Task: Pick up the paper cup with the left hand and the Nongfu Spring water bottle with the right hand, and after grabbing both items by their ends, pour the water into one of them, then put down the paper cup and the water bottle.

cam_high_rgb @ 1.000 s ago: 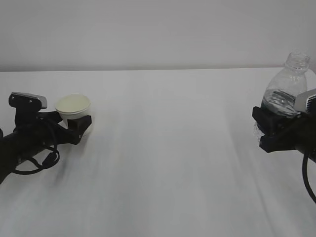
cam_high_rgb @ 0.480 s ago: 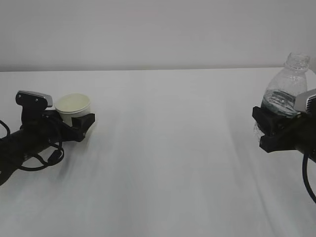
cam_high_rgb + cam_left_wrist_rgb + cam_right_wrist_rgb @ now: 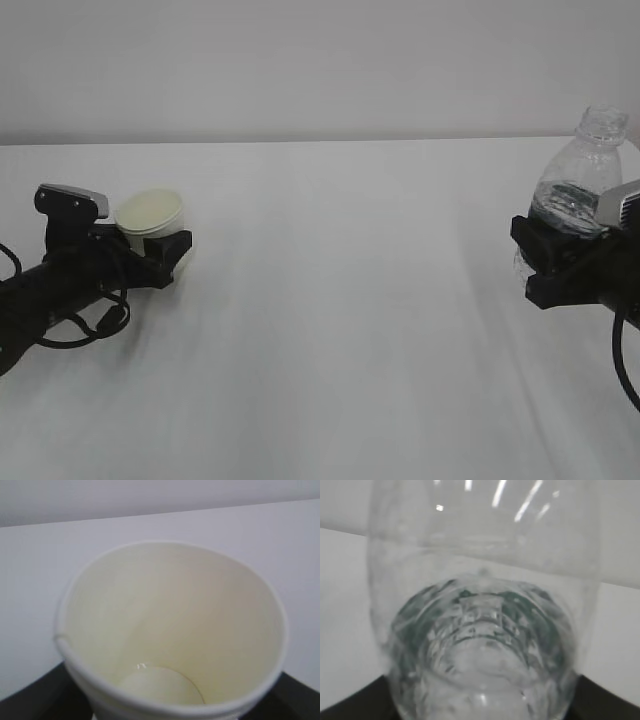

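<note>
The left hand's fingers [image 3: 165,252] are pinching the paper cup [image 3: 149,214] low down at the desk's [image 3: 340,300] left side, the cup's mouth tilting slightly. The right hand's fingers [image 3: 545,262] are gripping the water bottle [image 3: 585,180] at its lower part, neck pointing up, axis upright, far right

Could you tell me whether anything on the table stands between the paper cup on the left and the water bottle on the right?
Nothing visible does. The white table is bare between the paper cup, sitting in the left gripper, and the water bottle, clamped in the right gripper.
</note>
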Robot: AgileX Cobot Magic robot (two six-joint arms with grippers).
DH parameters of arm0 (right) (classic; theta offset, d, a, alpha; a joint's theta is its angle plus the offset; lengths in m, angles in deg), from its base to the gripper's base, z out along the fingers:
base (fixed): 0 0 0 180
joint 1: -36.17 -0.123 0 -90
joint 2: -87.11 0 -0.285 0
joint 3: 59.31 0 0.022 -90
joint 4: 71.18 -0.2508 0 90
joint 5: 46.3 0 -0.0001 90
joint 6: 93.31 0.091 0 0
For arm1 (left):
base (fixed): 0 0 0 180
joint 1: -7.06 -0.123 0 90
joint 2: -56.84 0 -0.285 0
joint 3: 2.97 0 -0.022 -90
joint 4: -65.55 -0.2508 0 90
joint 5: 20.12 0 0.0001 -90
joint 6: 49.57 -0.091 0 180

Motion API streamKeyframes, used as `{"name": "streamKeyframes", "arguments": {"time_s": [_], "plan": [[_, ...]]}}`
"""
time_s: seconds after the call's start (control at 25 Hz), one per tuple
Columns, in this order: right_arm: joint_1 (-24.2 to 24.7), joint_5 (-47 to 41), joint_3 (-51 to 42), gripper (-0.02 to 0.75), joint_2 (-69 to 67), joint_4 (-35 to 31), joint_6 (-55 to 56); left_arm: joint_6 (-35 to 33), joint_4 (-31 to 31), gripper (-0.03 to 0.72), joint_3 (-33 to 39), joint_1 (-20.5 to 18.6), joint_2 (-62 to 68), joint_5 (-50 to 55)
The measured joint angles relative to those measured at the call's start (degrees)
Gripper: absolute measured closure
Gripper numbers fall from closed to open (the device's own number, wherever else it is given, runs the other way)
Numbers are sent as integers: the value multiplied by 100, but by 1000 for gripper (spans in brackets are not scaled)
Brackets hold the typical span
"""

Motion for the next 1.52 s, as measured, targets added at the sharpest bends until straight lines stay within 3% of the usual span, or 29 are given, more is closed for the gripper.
{"name": "streamKeyframes", "arguments": {"time_s": [0.36, 0.68, 1.52], "plan": [[0, 0, 0, 334, 0, 0, 0, 0, -181, 224, 0, 0, 0, -19], [0, 0, 0, 334, 0, 0, 9, 0, -380, 236, 0, 0, -50, -19], [0, 0, 0, 334, 0, -187, 9, 417, -2114, 237, 0, 52, -501, -9]]}}
